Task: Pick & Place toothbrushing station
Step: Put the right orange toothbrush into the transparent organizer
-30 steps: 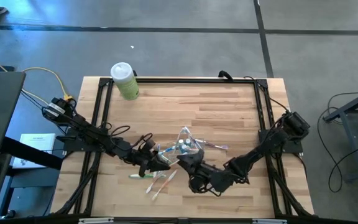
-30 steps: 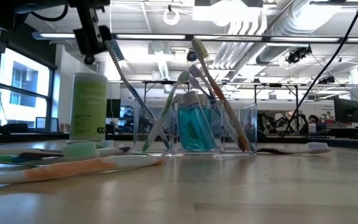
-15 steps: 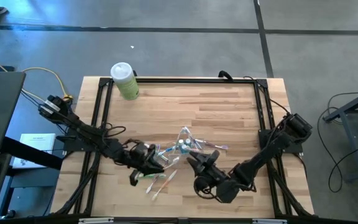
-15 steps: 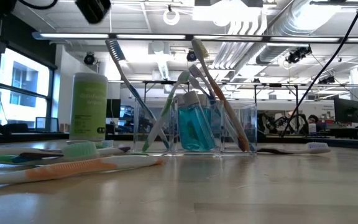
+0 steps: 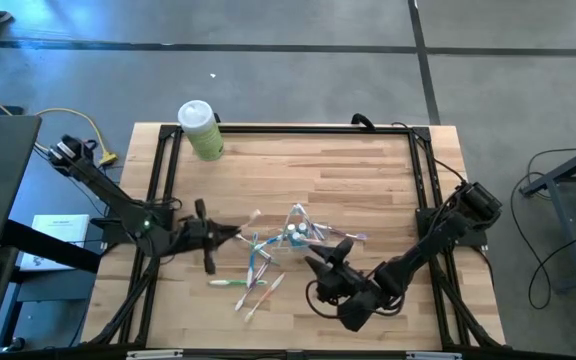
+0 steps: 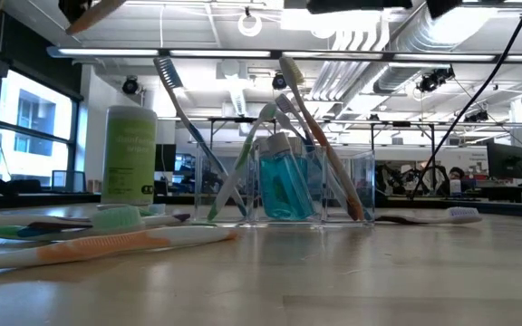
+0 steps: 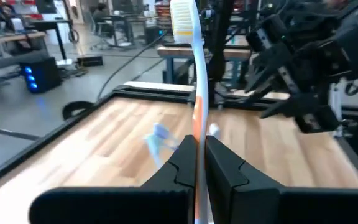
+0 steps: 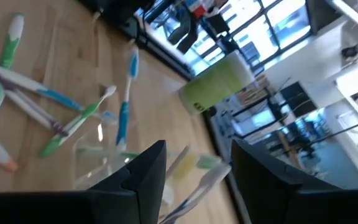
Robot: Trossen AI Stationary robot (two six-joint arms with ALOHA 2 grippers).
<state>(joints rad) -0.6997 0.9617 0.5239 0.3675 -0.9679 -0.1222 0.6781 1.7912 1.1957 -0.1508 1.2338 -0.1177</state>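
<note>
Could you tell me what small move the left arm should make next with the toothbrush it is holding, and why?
Probably carry it toward the clear cup and lower it in, handle first. The left hand is shut on a white and orange toothbrush, lifted off the table, while the cup already stands with brushes in it. The right hand waits open near the cup, so approach clear of it.

A grey concrete floor (image 5: 298, 70) is seen around the table; ceiling lights (image 6: 250, 22), ducts and windows (image 6: 21, 118) are shown beyond.

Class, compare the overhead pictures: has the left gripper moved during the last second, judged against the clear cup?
Yes. The left gripper, shut on a toothbrush, has drawn back from the clear cup toward the table's left edge.
</note>
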